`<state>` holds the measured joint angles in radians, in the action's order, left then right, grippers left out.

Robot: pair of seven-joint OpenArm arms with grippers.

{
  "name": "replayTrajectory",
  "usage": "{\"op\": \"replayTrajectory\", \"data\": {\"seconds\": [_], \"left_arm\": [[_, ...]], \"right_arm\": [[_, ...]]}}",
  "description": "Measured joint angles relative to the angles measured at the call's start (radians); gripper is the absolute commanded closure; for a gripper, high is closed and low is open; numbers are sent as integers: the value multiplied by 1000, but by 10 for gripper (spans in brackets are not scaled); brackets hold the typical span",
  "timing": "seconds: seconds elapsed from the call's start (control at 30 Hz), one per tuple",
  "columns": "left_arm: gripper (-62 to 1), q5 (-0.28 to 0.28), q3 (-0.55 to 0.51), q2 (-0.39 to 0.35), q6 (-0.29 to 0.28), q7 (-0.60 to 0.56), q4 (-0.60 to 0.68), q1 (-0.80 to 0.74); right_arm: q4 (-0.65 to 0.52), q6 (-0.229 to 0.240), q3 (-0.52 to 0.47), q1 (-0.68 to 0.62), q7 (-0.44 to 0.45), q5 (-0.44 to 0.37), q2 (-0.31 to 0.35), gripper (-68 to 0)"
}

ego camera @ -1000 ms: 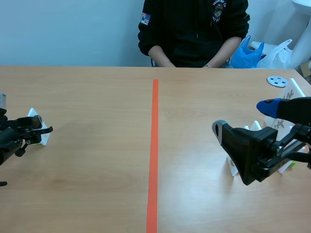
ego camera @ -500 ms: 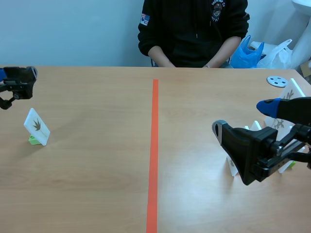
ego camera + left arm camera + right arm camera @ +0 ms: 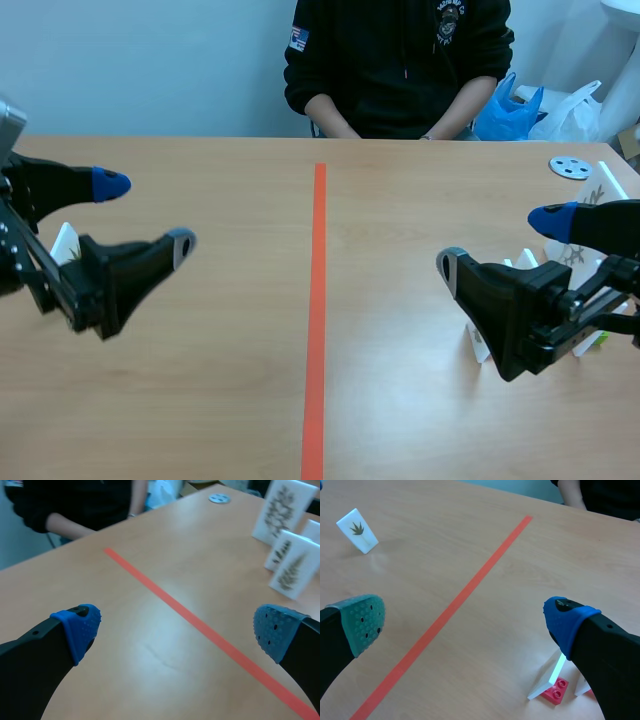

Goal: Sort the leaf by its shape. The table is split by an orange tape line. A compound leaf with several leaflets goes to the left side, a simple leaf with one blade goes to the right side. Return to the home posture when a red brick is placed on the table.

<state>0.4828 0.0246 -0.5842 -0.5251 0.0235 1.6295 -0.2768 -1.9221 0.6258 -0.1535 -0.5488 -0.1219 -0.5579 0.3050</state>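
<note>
The left fingers (image 3: 108,184) are standing wide apart and gripping nothing. They are hovering over the left half of the tabletop (image 3: 230,380), blue pad toward the far edge and grey pad nearer the orange tape line (image 3: 318,300). Just behind them, near the left edge, the leaf card (image 3: 357,528) is standing tilted on the wood. It is showing a dark leaf of several pointed leaflets spreading from one stem, and in the scene view the left arm is covering most of it.

The right fingers (image 3: 555,218) are likewise spread wide and holding nothing, hanging over the right half. Behind and beside them, toward the right edge, a cluster of white leaf cards (image 3: 284,510) is standing upright, and those seen clearly are bearing feathery sprigs. A white disc with holes (image 3: 570,166) is lying near the far right corner. A person in a black top (image 3: 400,50) is sitting at the far edge, and a blue plastic bag (image 3: 508,110) is lying beyond that edge beside them.
</note>
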Motion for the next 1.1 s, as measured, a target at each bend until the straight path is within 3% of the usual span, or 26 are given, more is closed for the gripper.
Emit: {"op": "replayTrajectory", "data": {"seconds": [0.2, 0.4, 0.63, 1.1], "left_arm": [[-623, -45, -2, 25, 8, 3, 159, -189], [-623, -45, -4, 93, 62, 19, 181, -278], [-623, -44, -8, 122, 91, 17, 179, -277], [-623, -44, -8, 122, 90, 10, 177, -274]], "right_arm": [[0, 27, -49, -1, -9, -9, 0, -679], [1, 38, -74, -24, -10, -26, 0, -679], [1, 43, -74, -31, -11, -26, 0, -679], [1, 42, -74, -31, -11, -22, 0, -679]]}}
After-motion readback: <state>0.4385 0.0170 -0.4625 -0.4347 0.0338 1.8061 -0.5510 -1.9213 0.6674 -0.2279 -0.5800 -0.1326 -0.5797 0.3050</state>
